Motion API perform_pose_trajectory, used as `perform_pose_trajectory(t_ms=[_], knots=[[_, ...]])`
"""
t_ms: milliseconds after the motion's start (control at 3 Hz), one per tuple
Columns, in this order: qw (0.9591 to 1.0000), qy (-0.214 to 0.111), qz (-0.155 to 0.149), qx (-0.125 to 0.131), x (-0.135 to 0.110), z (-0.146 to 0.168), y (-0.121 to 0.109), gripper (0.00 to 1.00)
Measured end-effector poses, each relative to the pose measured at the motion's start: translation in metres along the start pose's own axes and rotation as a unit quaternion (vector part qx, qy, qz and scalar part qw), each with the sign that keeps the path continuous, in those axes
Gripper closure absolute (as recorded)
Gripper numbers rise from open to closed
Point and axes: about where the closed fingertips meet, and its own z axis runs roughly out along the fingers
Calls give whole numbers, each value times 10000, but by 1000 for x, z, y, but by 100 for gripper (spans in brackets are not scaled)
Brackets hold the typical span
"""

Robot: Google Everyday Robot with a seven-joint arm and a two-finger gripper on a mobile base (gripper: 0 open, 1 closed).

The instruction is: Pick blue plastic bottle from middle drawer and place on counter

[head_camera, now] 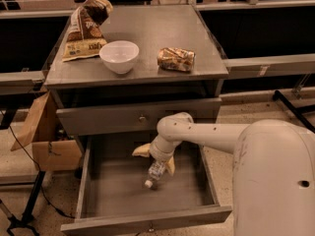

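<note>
The middle drawer (113,195) is pulled open below the counter (157,31). The blue plastic bottle (154,173), clear with a white cap, lies tilted in the drawer's middle, cap toward the front. My gripper (155,159) reaches down into the drawer right over the bottle. Its yellowish fingers (141,150) are spread apart, one on each side of the bottle's upper end. The jaws look open, and the bottle does not look lifted.
On the counter stand a round white bowl (119,56), a brown-gold foil snack packet (175,59) and a chip bag (85,29). The top drawer (123,118) is closed. A cardboard box (45,142) sits left of the cabinet. My arm and body fill the right foreground.
</note>
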Motion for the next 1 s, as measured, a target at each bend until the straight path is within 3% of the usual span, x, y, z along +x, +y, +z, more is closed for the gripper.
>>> perform_pose_trajectory(t_ms=[333,667,1000], knots=[[9995,280,152,58,10,10,11,0],[9984,454,320,-65,19,27,15,0],[9967,569,443,-379,25,46,15,0]])
